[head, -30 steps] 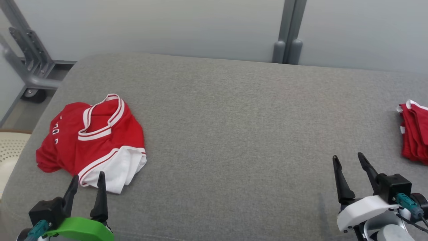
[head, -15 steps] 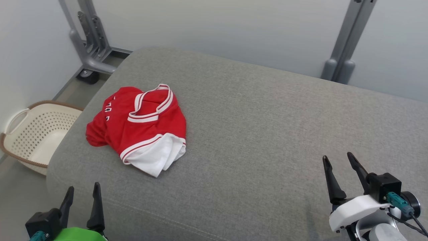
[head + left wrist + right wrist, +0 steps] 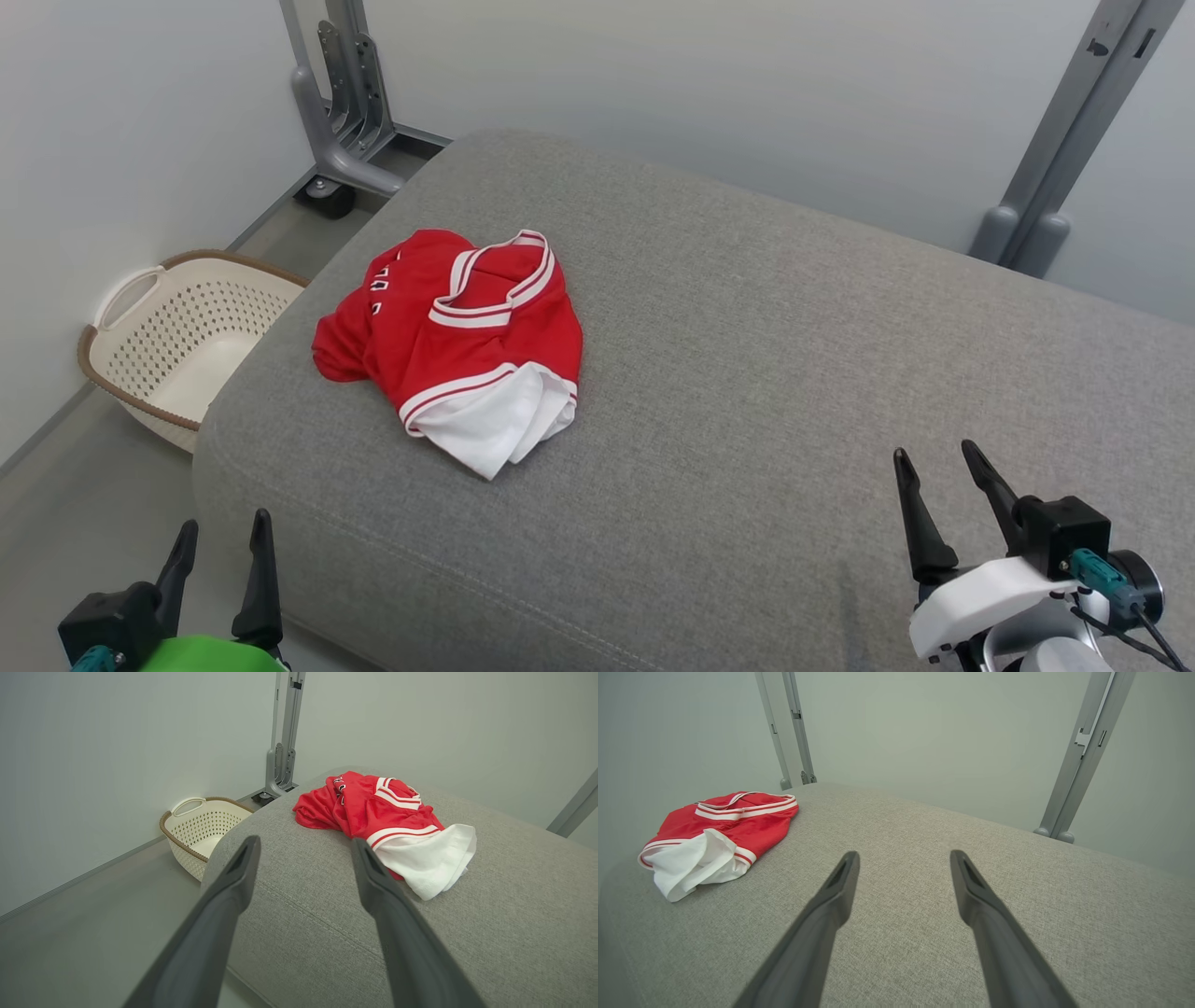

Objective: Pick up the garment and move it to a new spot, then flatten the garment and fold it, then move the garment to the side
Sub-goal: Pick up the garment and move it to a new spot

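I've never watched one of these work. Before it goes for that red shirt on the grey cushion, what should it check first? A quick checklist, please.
1. Garment in plain sight, nothing lying on it: ok.
2. Left tool open and empty: ok.
3. Right tool open and empty: ok.
4. Left tool within touch of the garment: not ok, it hangs short of the cloth, near the cushion's front corner.
5. Bare cushion beside the garment for a new spot: ok.
6. Basket on the floor, apart from the garment: ok.

Bare cushion (image 3: 747, 373) right of garment (image 3: 467, 345), basket (image 3: 168, 327) off left edge
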{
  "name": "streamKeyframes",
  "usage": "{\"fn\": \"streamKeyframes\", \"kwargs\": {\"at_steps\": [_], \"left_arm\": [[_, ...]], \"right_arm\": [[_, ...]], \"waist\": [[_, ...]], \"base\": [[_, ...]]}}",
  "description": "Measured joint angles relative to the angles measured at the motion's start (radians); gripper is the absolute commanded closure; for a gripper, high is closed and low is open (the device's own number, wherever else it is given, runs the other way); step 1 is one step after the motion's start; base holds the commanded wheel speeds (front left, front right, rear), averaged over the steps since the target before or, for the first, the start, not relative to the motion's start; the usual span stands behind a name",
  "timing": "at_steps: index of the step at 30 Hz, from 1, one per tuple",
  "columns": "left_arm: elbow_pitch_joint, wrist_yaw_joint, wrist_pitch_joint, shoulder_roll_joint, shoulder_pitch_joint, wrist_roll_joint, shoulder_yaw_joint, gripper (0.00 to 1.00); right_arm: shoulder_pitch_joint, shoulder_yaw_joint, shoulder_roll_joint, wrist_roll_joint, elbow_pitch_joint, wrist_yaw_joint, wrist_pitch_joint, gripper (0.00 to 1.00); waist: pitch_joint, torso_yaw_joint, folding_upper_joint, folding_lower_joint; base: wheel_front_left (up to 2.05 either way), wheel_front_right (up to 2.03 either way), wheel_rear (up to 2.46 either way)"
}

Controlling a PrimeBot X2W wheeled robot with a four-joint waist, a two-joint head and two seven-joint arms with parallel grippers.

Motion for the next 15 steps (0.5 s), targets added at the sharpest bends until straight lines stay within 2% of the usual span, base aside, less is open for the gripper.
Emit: {"fn": "streamKeyframes", "kwargs": {"at_steps": [15], "left_arm": [[0.003, -0.017, 0.0, -0.002, 0.0, 0.0, 0.0, 0.0]], "right_arm": [[0.002, -0.012, 0.003, -0.002, -0.003, -0.001, 0.0, 0.0]], "waist": [[0.01, -0.001, 0.0, 0.0]], "base": [[0.0, 0.0, 0.0]]}}
